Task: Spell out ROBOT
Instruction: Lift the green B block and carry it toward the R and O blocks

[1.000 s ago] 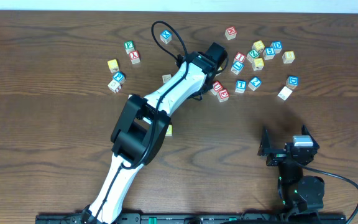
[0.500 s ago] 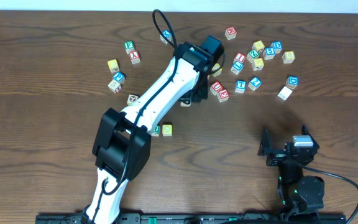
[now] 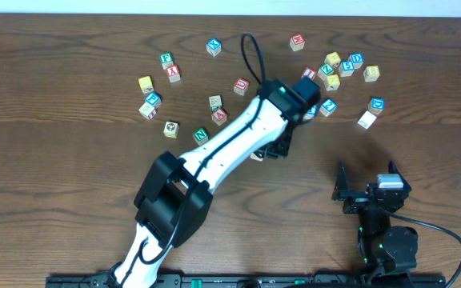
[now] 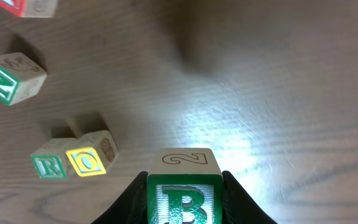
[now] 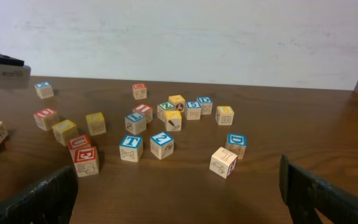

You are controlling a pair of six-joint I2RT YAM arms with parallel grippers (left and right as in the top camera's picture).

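Observation:
My left gripper [image 4: 184, 188] is shut on a cube with a green B [image 4: 184, 200] on its near face and an outlined 2 on top. In the left wrist view, the green R cube [image 4: 48, 166] and a yellow O cube [image 4: 87, 162] stand side by side on the table, left of the held cube with a gap between. In the overhead view the left gripper [image 3: 267, 152] sits mid-table, and the arm hides the R and O cubes. The blue T cube is not readable from here. My right gripper [image 3: 369, 193] rests open at the near right, holding nothing.
A green N cube [image 4: 5, 87] lies beyond the R cube. A cluster of lettered cubes [image 3: 338, 72] sits at the far right, also visible from the right wrist [image 5: 160, 124]. More cubes [image 3: 154, 92] lie at the far left. The left arm [image 3: 214, 156] crosses the table's middle diagonally.
The left arm has swung right and toward the front with the B cube, away from the far cluster. It now covers the R and O cubes in the overhead view. The right arm stayed still.

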